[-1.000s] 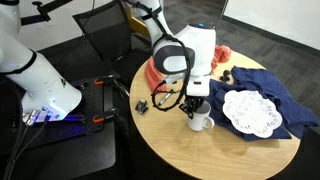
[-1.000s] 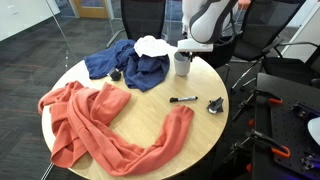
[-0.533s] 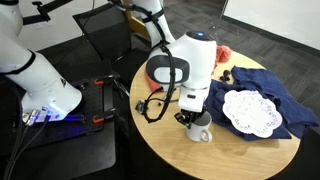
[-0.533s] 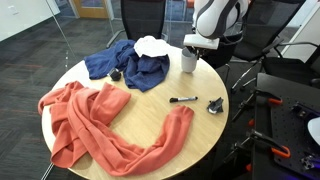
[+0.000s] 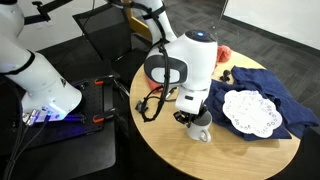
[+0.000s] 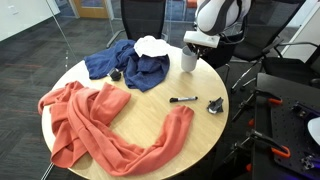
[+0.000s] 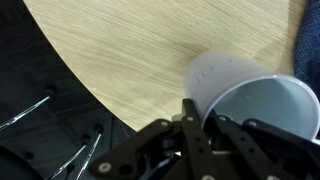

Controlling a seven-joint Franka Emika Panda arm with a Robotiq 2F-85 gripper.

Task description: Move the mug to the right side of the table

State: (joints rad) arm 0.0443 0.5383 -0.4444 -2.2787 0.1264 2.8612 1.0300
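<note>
White mug [image 6: 188, 60] near the 1 o'clock edge of the tan desk [image 6: 140, 112] in an exterior view, fingers [image 7: 189, 113] pinching its rim at 9 o'clock in the wrist view, mug's inside plain white, blue cloth [image 6: 135, 68] to its right.

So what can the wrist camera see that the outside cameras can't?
Only the wrist view looks down into the mug, which looks empty. Only an exterior view shows the orange cloth, the doily and the pen. Both show the mug, the table and the hand gripping the mug's rim.
</note>
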